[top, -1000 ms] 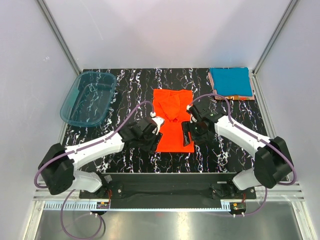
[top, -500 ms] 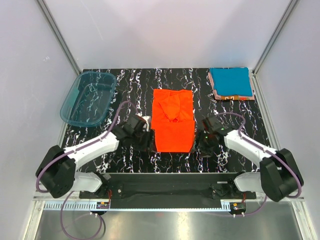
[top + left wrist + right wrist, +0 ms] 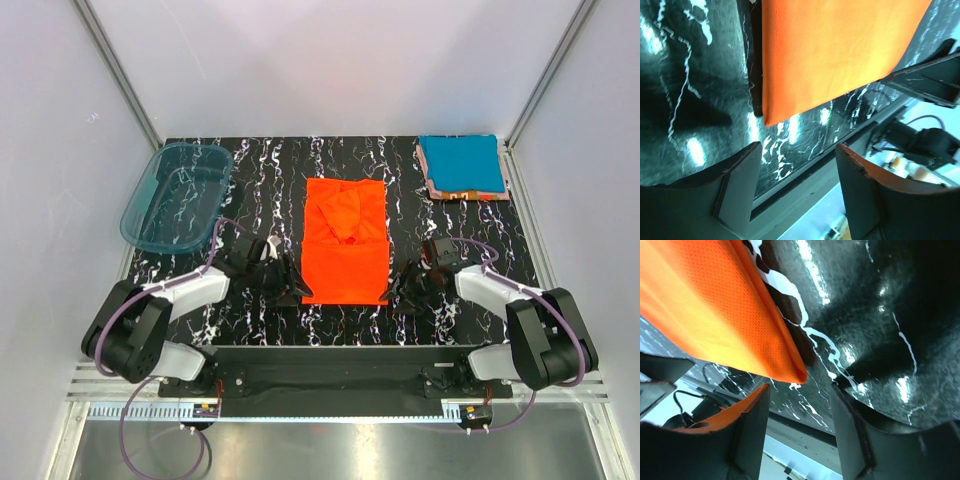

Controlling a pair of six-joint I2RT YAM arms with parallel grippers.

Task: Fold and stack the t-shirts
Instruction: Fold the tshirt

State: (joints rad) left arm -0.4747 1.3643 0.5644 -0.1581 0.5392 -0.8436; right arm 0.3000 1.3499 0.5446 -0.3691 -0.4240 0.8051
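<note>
Left pincer [image 3: 286, 284] and right pincer [image 3: 402, 290] of mine gape empty beside the near corners of the orange-red t-shirt [image 3: 345, 255], folded rectangular, far end rumpled.

1. Bright orange-red cloth t-shirt [image 3: 345, 250]: soft matt fabric; close up a fine mesh knit, smooth w/ a few creases.
2. Teal-blue folded cloth t-shirt [image 3: 460, 160]: matt, flat, smooth.
3. Black white-veined marble-look desk [image 3: 250, 165]: hard, v. glossy, throws back light spots.
4. Translucent teal plastic tub [image 3: 178, 195]: smooth, shiny, see-through.
5. Left end effector [image 3: 796, 175] & right end effector [image 3: 800, 410]: dark matt plastic, edges scuffed reddish.
6. Grey metal sheet [image 3: 330, 445] in front of arm bases: brushed, dull sheen.
7. White enclosure walls [image 3: 330, 60]: matt, plain.
</note>
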